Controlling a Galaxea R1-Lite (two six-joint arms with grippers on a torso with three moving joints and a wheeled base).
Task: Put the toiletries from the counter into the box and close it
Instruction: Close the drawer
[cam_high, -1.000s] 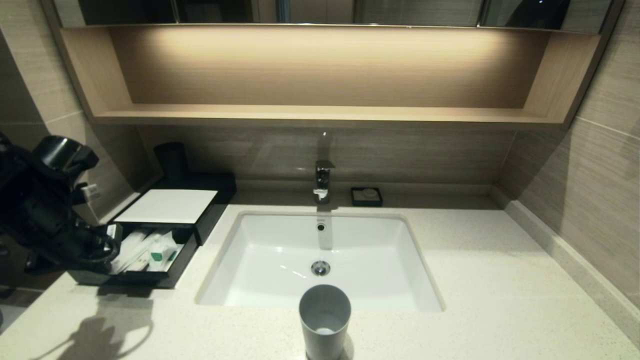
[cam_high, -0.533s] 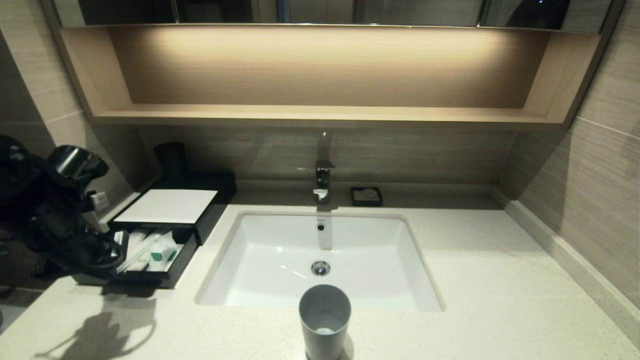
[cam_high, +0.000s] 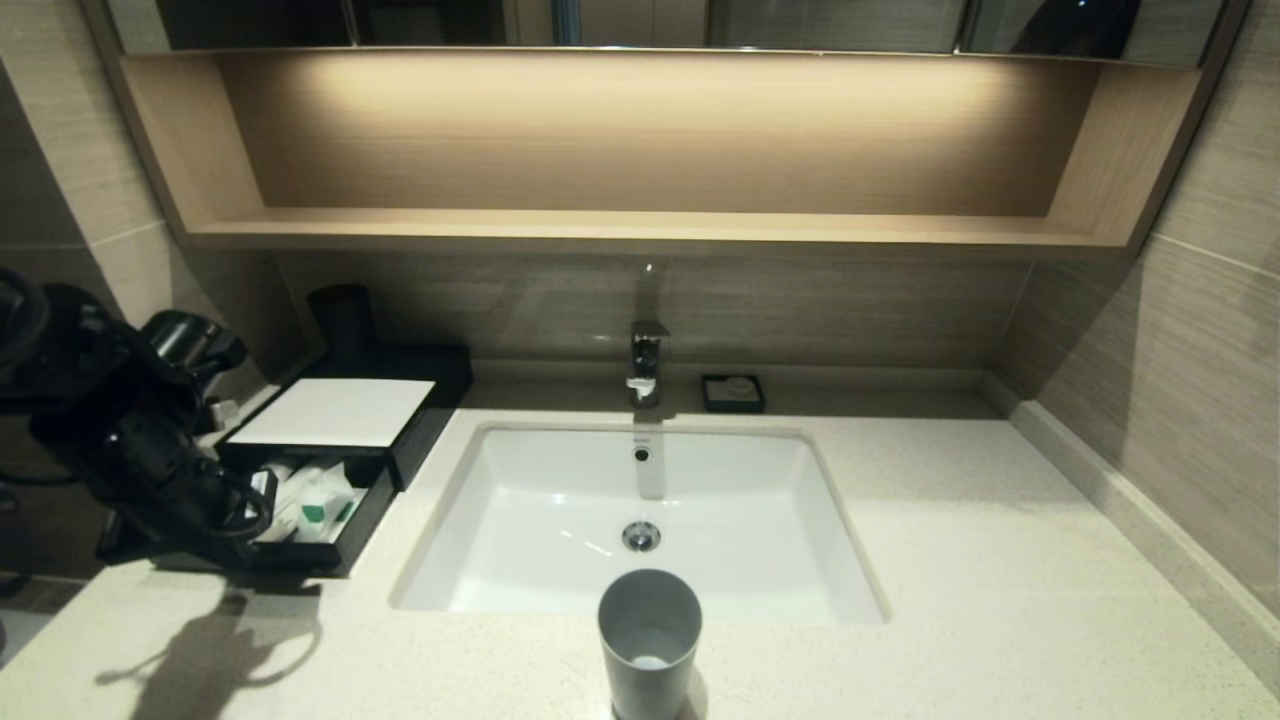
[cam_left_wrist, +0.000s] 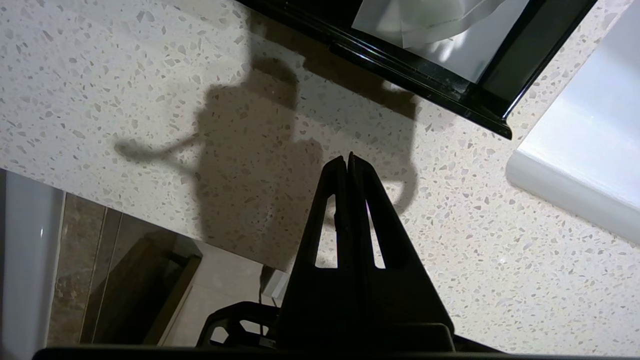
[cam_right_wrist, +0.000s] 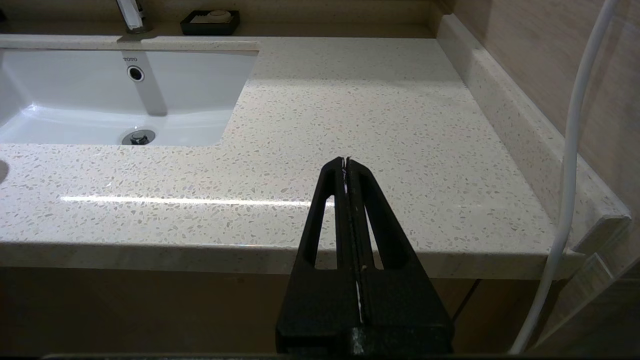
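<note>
The black box (cam_high: 432, 398) with a white top panel (cam_high: 335, 411) stands on the cream counter (cam_high: 960, 560), left of the sink. Its front drawer (cam_high: 362, 520) is pulled out, and the white, green-labelled toiletry packets (cam_high: 318, 498) lie inside. They also show in the left wrist view (cam_left_wrist: 440, 20). My left arm (cam_high: 150, 450) covers the drawer's left part. My left gripper (cam_left_wrist: 348, 159) is shut and empty, over bare counter just in front of the drawer's front wall (cam_left_wrist: 425, 85). My right gripper (cam_right_wrist: 345, 161) is shut and empty, held before the counter's front edge.
A grey cup (cam_high: 650, 640) stands at the counter's front edge, before the white sink (cam_high: 640, 520). The faucet (cam_high: 645, 365) and a black soap dish (cam_high: 733, 393) sit behind the sink. A dark cup (cam_high: 343, 320) stands at the back of the box. The wooden shelf (cam_high: 640, 230) hangs above.
My left arm has moved right, further across the front of the open drawer, and its shadow has followed. The drawer, packets and cup have not moved.
</note>
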